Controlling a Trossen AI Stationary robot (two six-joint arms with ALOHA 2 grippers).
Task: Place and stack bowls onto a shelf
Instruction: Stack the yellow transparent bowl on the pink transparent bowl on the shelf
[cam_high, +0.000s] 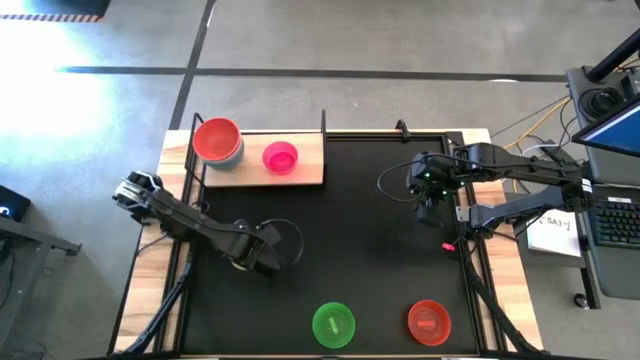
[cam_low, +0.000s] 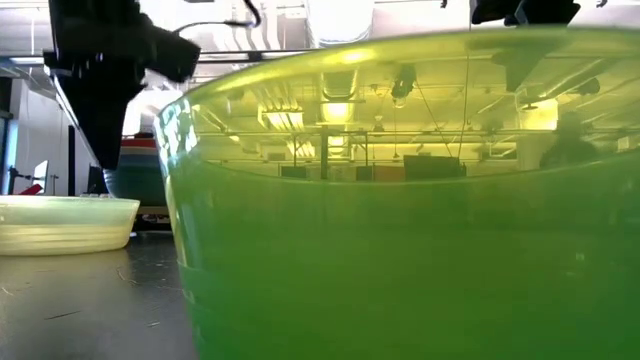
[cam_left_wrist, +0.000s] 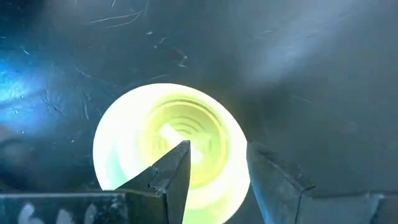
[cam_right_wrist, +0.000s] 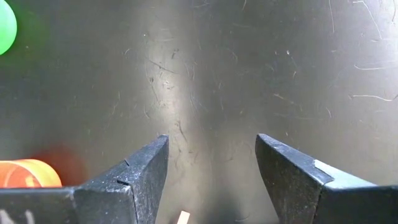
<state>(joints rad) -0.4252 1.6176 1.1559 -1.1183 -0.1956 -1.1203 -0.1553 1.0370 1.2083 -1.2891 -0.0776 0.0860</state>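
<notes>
A pale yellow bowl (cam_left_wrist: 134, 134) sits upright on the black table (cam_high: 370, 260), left of centre. My left gripper (cam_left_wrist: 217, 149) hangs open just above it, pointing down. One finger is over the bowl's hollow and the other is over its rim. The low view shows that gripper (cam_low: 105, 150) clear of the bowl (cam_low: 60, 222). On the wooden shelf (cam_high: 305, 170) at the far left, a red bowl (cam_high: 216, 137) is nested in a blue-grey one beside a magenta bowl (cam_high: 280, 157). My right gripper (cam_right_wrist: 211, 140) waits open above the table's right side.
A green bowl (cam_high: 333, 325) and a second red bowl (cam_high: 428, 322) stand near the table's front edge. The green bowl (cam_low: 400, 220) fills most of the low view. Bare table lies between the two arms.
</notes>
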